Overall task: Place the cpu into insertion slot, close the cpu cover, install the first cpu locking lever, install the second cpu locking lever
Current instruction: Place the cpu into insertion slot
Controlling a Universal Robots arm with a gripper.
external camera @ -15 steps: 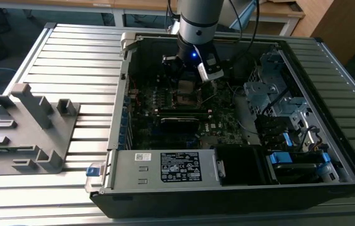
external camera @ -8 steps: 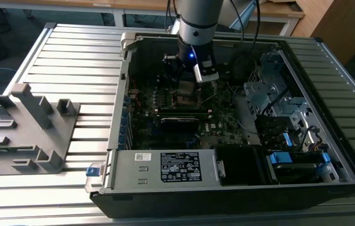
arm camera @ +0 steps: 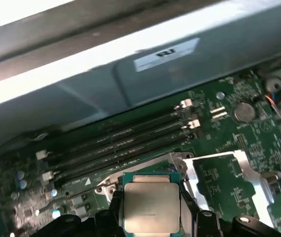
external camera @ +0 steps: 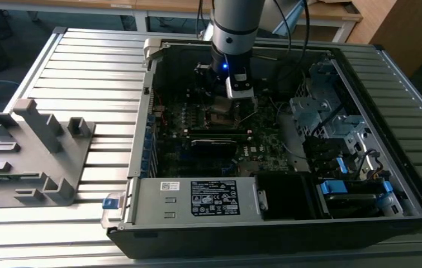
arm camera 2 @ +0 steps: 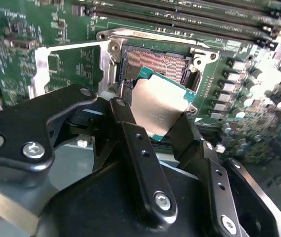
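Holding the cpu (arm camera 2: pixel 162 101) clamped in my tool (arm camera 2: pixel 155 116) just above the insertion slot (arm camera 2: pixel 155 61), cpu cover (arm camera 2: pixel 40 69) open beside it, I judge it needs lowering level, edges square.

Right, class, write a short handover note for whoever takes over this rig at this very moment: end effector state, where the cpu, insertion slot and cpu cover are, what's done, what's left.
The end effector is shut on the cpu, gripping it by its edges.
The cpu is tilted above the insertion slot and is not seated.
The cpu cover is swung open beside the slot, over the motherboard.
Done: the cpu is in the grasp and at the slot.
Left: seating the cpu, closing the cover, both locking steps.
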